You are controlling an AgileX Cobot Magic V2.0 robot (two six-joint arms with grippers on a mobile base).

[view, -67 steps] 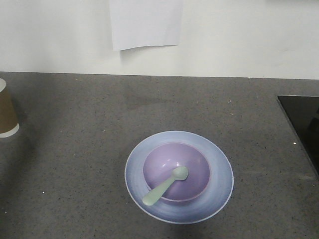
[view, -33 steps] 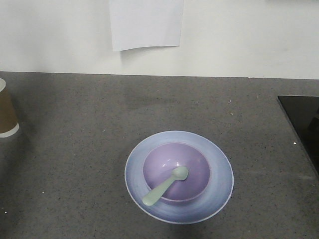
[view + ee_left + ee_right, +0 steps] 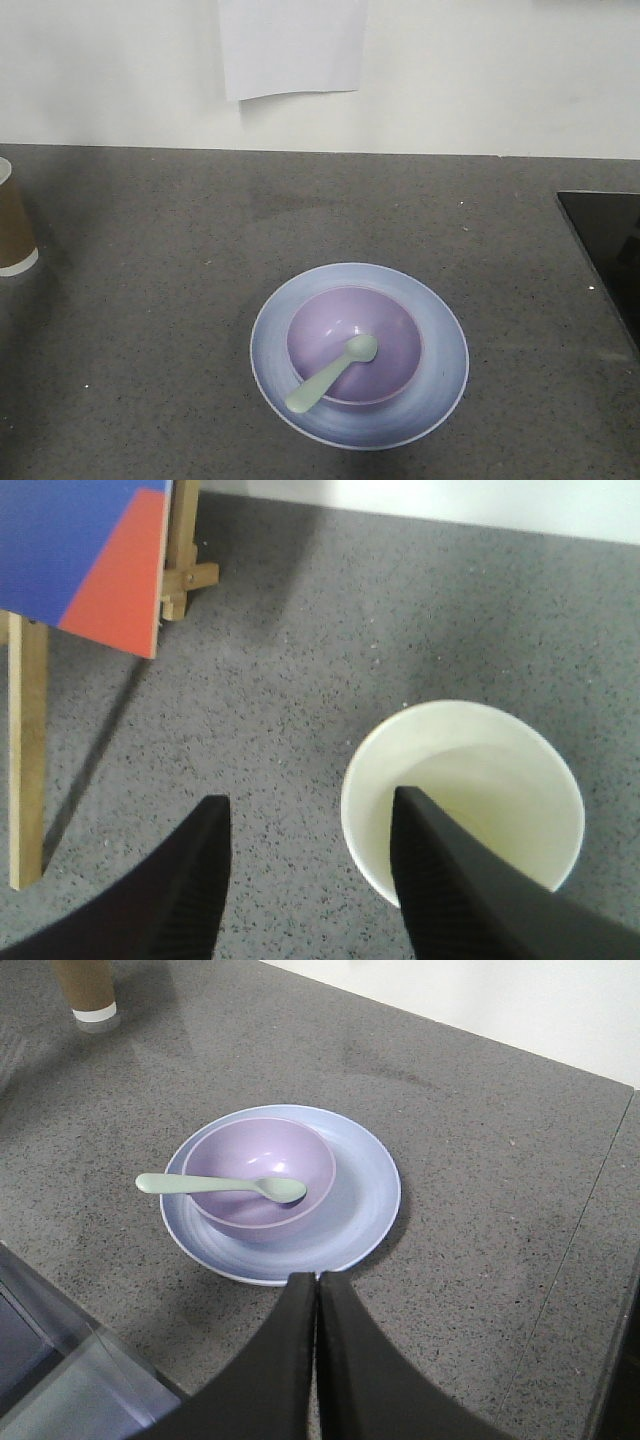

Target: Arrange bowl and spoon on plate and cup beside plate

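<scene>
we see the lavender bowl (image 3: pixel 354 345) seated on the blue plate (image 3: pixel 440 345), the mint spoon (image 3: pixel 332 375) resting in it. the paper cup (image 3: pixel 14 220) stands far left, well apart. left gripper (image 3: pixel 305 865) is still well above it, jaws apart. right gripper (image 3: pixel 317 1305) hovers near the plate, jaws closed, empty.

Front view: cup (image 3: pixel 14 222) cut by left frame edge, only part visible. Right wrist view: cup top cropped, just base band and lower sleeve show. Left wrist view: one finger (image 3: pixel 440 880) of left hand (image 3: pixel 305 870) covers cup's near rim; easel board (image 3: pixel 85 555) cropped top-left.
</scene>
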